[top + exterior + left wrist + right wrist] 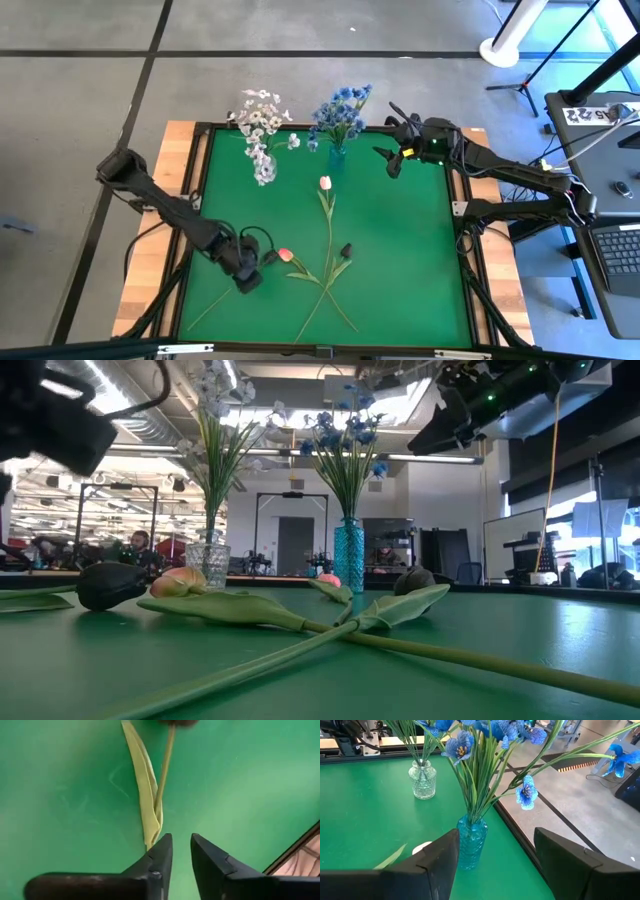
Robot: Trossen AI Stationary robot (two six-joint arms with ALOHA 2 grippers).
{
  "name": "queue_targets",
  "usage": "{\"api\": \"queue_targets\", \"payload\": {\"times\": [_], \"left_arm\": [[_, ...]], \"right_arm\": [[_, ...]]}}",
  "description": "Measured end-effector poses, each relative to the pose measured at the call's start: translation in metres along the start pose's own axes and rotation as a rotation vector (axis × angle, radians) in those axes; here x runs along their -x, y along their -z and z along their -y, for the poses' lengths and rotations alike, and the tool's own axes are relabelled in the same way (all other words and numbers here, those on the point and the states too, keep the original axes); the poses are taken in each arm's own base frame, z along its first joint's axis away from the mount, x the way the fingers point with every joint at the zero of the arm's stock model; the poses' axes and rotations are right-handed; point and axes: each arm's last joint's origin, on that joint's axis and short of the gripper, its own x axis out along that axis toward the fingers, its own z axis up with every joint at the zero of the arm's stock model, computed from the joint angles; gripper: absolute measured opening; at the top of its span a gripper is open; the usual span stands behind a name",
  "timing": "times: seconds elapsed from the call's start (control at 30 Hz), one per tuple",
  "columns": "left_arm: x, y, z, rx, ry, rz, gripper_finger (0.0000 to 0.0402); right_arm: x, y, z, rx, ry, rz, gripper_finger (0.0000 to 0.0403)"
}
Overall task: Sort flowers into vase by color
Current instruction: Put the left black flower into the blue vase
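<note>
Three tulips lie on the green mat with their stems crossed (325, 285): a pale pink one (325, 183), a pink one (285, 255) and a dark one (346, 249). White sprays stand in a clear vase (262, 165) and blue sprays in a blue vase (337, 155) by the far edge. My left gripper (247, 280) is low over the mat left of the pink tulip and narrowly open (181, 842), partway along a leafed stem (150, 795). My right gripper (388, 135) hangs open and empty (496, 837), right of the blue vase (470, 845). My left gripper comes from above with its fingertips just over the mat. One fingertip (162, 847) stands at the lower end of the leaf (150, 837). I cannot tell whether it touches it. Nothing lies between the fingers.
A black frame (205, 128) borders the mat, with wooden table strips (180, 140) outside it. The mat's far right is bare. In the low view the tulip stems and leaves (330, 625) stretch across the foreground, with both vases behind them.
</note>
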Motion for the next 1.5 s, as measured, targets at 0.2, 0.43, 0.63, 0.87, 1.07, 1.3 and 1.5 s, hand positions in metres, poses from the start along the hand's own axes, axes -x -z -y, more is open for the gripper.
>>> {"api": "queue_targets", "payload": {"times": [0.2,0.43,0.63,0.87,1.07,1.3,1.5], "left_arm": [[-0.024,0.008,-0.001,0.029,-0.096,-0.075,0.0111],[-0.042,0.01,-0.003,0.094,-0.183,-0.112,0.0125],[-0.044,0.004,-0.007,0.171,-0.223,-0.123,0.0094],[-0.041,-0.003,-0.015,0.203,-0.3,-0.128,0.0008],[-0.029,-0.011,-0.012,0.149,-0.398,-0.069,0.0002],[0.032,-0.026,0.029,-0.025,-0.44,0.203,0.0],[0.091,-0.032,0.072,-0.286,-0.132,0.584,0.0]], "right_arm": [[0.0,0.0,0.0,0.0,0.001,0.0,0.0254],[0.0,0.0,0.0,0.0,0.0,0.0,0.0254],[0.0,0.0,0.0,0.0,0.001,0.001,0.0254],[0.0,0.0,0.0,0.0,0.001,0.001,0.0254],[0.0,0.0,0.0,0.004,0.001,0.003,0.0254],[0.0,-0.004,0.0,0.004,-0.015,0.047,0.0254],[0.009,-0.015,-0.003,-0.014,-0.175,0.172,0.0254]]}}
